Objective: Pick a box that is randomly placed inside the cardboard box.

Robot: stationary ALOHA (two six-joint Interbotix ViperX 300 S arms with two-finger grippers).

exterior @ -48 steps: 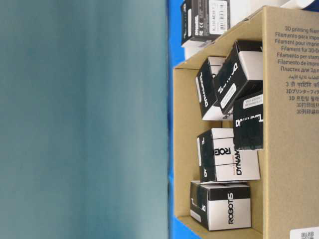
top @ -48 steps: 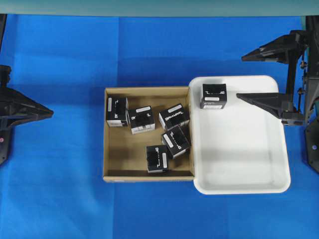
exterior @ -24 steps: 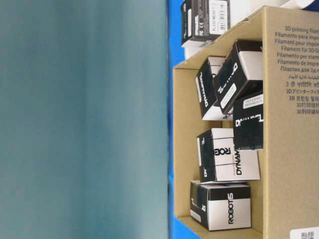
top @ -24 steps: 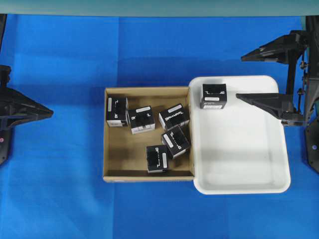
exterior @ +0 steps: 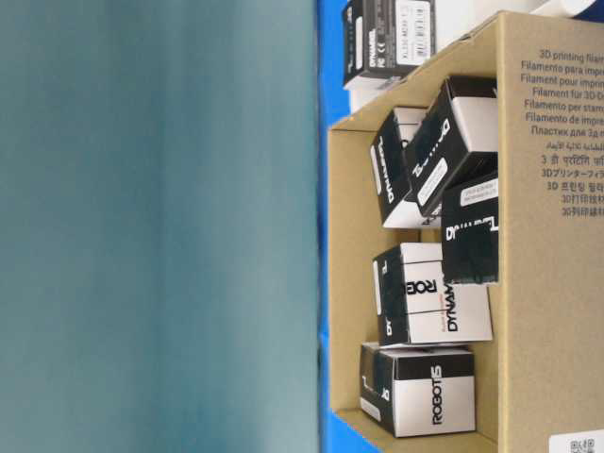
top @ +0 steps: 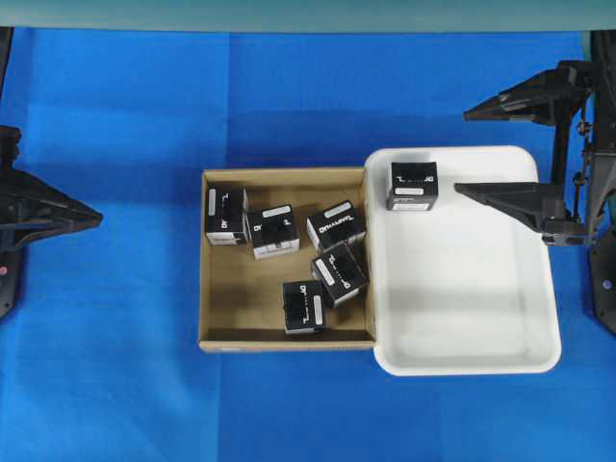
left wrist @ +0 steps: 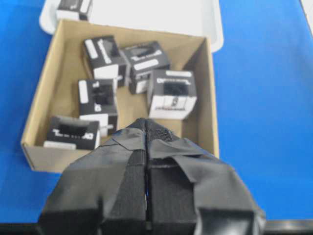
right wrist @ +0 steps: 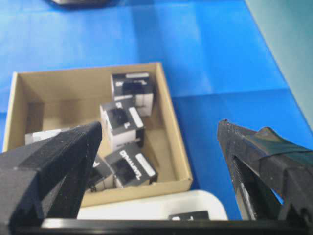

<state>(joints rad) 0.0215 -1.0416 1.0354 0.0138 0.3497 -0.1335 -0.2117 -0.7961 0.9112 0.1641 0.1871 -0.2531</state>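
My right gripper [top: 462, 149] hangs with its two fingers spread wide apart and nothing between them, one finger [top: 510, 197] reaching out over the rim of the white tray [top: 462, 289] and the other above the blue cloth [top: 289, 96] just past the tray's far edge. A single black box [top: 413, 185] sits in the tray's corner, just ahead of that lower fingertip and not touching it. Farther out in front of this gripper, beyond the tray's edge, lies the cardboard box [top: 221, 318], pressed against the tray's side, with five black boxes inside. From my right wrist camera I see the cardboard box [right wrist: 176, 147] straight ahead between the open fingers, the boxes scattered from its far right corner through its middle to its near side. My left gripper [left wrist: 146, 132] has its taped fingers pressed together, empty, and it sits back from the cardboard box [left wrist: 44, 156] over the cloth, well apart from it. Just ahead of its tip, past the near wall, one box [left wrist: 72, 132] lies to the left and another [left wrist: 172, 94] a little farther in to the right. The remaining three sit deeper, toward the tray.
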